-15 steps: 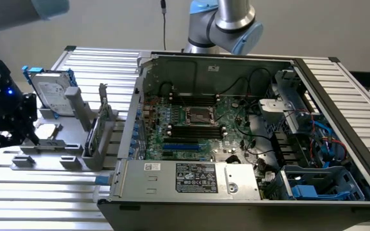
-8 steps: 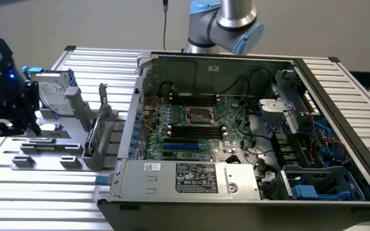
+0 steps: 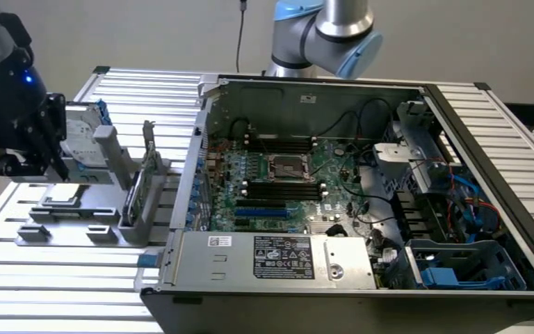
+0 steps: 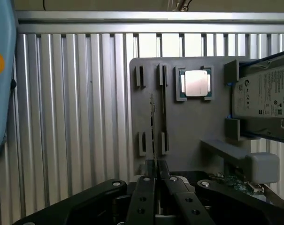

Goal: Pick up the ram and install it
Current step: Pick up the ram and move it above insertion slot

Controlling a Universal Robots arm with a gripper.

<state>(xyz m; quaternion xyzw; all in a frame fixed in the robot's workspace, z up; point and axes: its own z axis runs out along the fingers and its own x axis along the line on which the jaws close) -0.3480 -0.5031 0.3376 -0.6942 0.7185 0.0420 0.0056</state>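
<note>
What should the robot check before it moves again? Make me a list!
1. End effector shut on the ram: ok.
2. Ram sits straight, edge-on, between the fingers: ok.
3. Ram lifted clear of the tray: cannot tell.
4. Hard drive and chip apart from the ram: ok.
5. Case open, motherboard in sight: ok.
6. Free slot for the ram on the motherboard: ok.
</note>
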